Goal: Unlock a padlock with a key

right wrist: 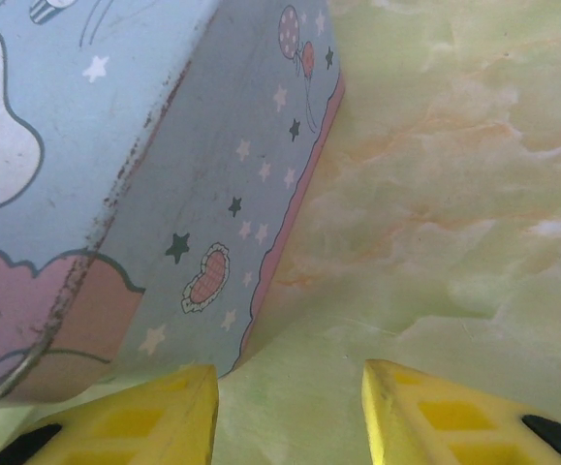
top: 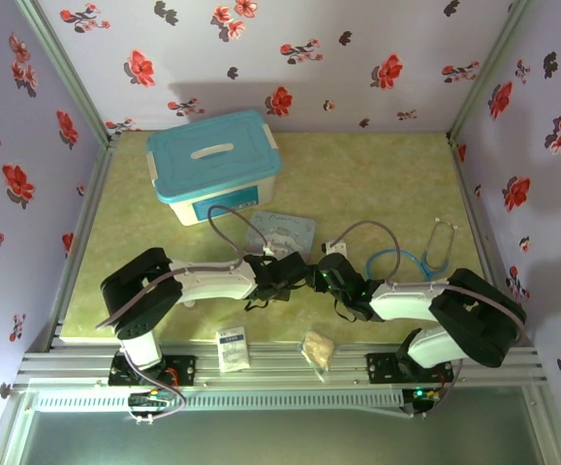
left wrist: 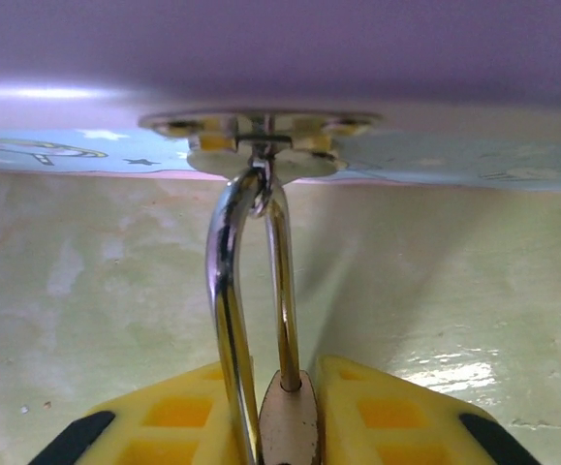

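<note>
The brass padlock (left wrist: 288, 431) sits upright between my left gripper's (left wrist: 285, 387) yellow fingers, which are shut on its body. Its silver shackle (left wrist: 224, 291) runs up through a metal latch (left wrist: 261, 136) on the edge of the pale-blue cartoon tin (left wrist: 454, 160). One shackle leg enters the body and the other passes beside it. My right gripper (right wrist: 290, 383) is open with nothing but bare table between its fingers, just by the tin's (right wrist: 115, 174) lower corner. In the top view both grippers (top: 295, 271) (top: 327, 276) meet in front of the tin (top: 285, 231). The key is out of view.
A large white box with a teal lid (top: 214, 165) stands at the back left. A blue stethoscope (top: 425, 254) lies to the right. A white packet (top: 232, 349) and a beige wrapped lump (top: 319, 349) rest on the near rail. Floral walls close off three sides.
</note>
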You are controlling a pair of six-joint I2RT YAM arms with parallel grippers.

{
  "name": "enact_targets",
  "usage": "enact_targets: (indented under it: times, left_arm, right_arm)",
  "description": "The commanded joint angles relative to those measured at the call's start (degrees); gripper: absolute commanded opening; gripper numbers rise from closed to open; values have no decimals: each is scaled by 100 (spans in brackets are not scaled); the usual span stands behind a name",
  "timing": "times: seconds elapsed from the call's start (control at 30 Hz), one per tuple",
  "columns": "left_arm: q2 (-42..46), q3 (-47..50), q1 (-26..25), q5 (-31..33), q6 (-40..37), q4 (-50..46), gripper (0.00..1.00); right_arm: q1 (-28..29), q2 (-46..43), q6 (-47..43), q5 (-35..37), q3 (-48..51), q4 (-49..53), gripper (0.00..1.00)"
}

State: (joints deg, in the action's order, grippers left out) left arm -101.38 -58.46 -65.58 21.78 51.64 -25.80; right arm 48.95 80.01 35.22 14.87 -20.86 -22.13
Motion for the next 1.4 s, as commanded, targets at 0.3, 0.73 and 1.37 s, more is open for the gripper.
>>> enact_targets:
  times: [0.3,0.73,1.37]
  left_arm:
    - [-363,-547,-403,461,-153,-949,31]
    - [-295,-702,-470,237,-269,-832,42]
    - [-536,-1282,-774,1260,-51,-2277,25]
  right_arm:
    - [-28,-132,152,161,107,129,41]
    - [-26,-633,159,261,306,454,41]
    - [-26,-1052,235,387,527,740,41]
